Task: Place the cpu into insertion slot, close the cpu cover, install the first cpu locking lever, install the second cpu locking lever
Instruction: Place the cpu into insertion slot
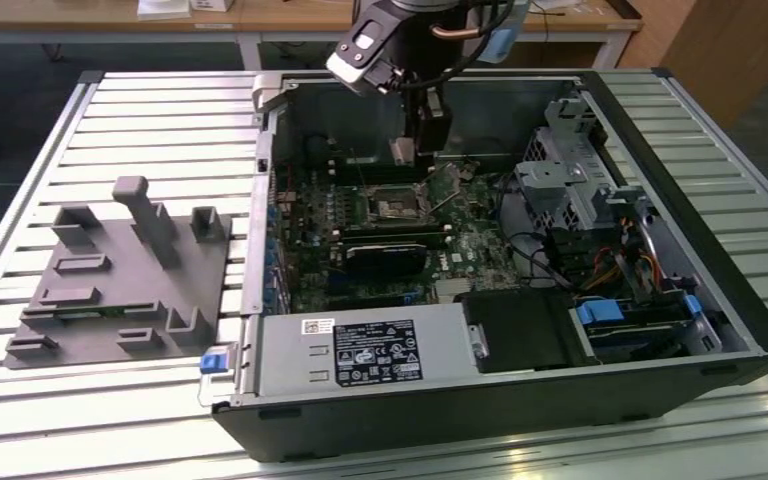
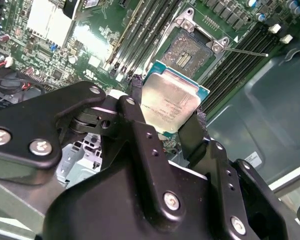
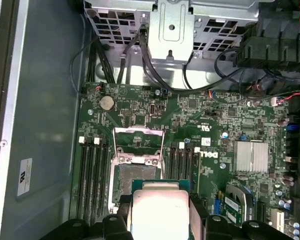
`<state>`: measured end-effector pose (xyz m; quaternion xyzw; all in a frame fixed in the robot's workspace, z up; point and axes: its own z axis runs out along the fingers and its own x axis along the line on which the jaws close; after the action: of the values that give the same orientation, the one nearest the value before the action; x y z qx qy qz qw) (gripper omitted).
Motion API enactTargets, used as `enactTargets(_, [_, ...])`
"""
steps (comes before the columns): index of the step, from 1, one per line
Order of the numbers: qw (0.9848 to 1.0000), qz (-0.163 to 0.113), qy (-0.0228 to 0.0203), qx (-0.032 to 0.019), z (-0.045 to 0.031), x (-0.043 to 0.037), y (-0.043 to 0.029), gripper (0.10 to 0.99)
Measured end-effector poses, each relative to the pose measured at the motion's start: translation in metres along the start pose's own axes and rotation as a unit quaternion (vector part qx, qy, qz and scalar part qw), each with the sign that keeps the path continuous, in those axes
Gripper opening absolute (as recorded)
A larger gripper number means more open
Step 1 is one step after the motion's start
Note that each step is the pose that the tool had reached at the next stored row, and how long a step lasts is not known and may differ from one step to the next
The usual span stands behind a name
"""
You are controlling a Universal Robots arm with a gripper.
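An open computer case (image 1: 424, 425) lies before me on a slatted table (image 1: 157, 120). A grey fixture (image 1: 104, 285) stands at the exterior view's left.

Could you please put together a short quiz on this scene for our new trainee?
1. Multiple choice: what is the pincer shut on?
A) the cpu
B) a screwdriver
C) a loose screw
2. One word: is the cpu cover open or shut over the insertion slot?
3. True or false: the cpu already lies seated in the insertion slot.

Key:
1. A. The chip is clamped between the pincer's fingers.
2. Open. The socket's dark centre is bare.
3. False. The cpu is held above the board, close to the slot.
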<state>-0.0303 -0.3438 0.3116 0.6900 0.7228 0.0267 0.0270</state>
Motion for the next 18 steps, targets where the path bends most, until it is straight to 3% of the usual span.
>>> enactTargets(18, [1.0000, 0.000, -0.0005, 0.0000, 0.0133, 0.0001, -0.0010, 0.541])
